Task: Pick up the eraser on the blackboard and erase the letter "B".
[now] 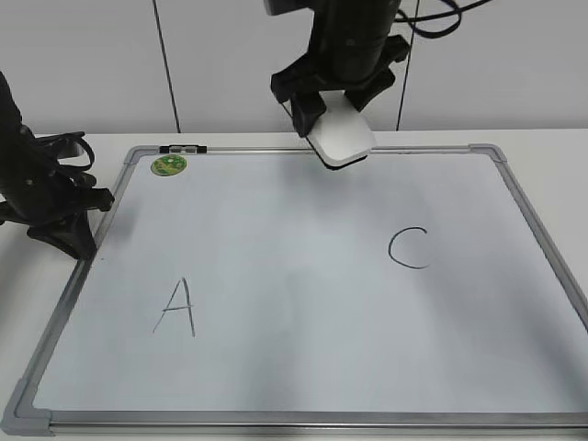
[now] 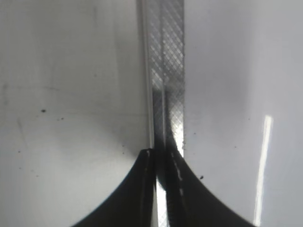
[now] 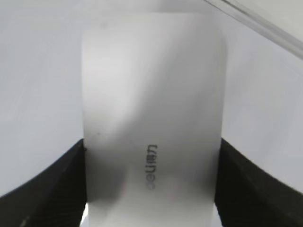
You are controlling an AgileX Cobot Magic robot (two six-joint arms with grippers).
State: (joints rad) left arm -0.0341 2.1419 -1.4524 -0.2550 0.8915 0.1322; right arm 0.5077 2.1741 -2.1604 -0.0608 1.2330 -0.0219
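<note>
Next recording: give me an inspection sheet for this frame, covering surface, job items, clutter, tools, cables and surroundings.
Surface: white table carrying the blackboard, which lies flat.
Job items: eraser held tilted above the board's far edge; the board shows "A" and "C", no "B" seen.
Clutter: round green sticker and a small dark clip near the far left corner.
Tools: right tool shut on the eraser; left tool shut, at the board's left frame.
Cables: black cables behind the right arm.
Surroundings: pale wall panels.
</note>
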